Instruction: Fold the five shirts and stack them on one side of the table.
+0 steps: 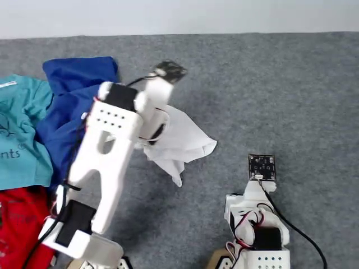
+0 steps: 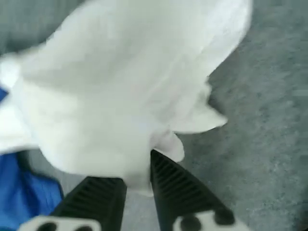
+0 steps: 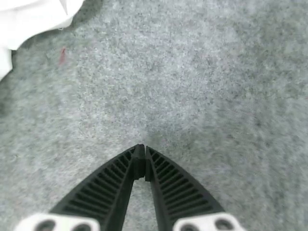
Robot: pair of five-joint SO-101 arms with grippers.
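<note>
We see the left fingers (image 2: 159,168) clenched on a fold of the white shirt (image 1: 182,140), which hangs bunched from them over the gray counter (image 1: 280,84), just beside the blue shirt (image 1: 67,101). The blue shirt lies crumpled on the left arm's side of the counter, touching the teal shirt (image 1: 19,134). The red shirt (image 1: 17,224) lies next to the teal one, nearer the arms' bases. The right fingers (image 3: 138,161) are pressed together with nothing between them, over bare counter, apart from the white shirt.
</note>
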